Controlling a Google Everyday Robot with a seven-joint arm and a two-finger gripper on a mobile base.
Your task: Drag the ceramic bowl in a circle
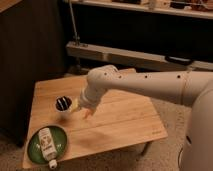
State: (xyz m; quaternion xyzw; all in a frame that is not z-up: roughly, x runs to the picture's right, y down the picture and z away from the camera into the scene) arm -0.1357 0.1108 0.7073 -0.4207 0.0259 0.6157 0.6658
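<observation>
A white cup (pixel 63 105) stands beside the claw (pixel 82 110) (hovering mid-table); bare tabletop (pixel 127 125) lies on its other side.

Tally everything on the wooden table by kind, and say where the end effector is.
Green ceramic bowl: 1
White bottle, lying in the bowl: 1
Small white cup, dark inside: 1
Small orange object: 1
Total: 4
The end effector hangs over the table close beside the cup, open and holding nothing, apart from the bowl.
</observation>
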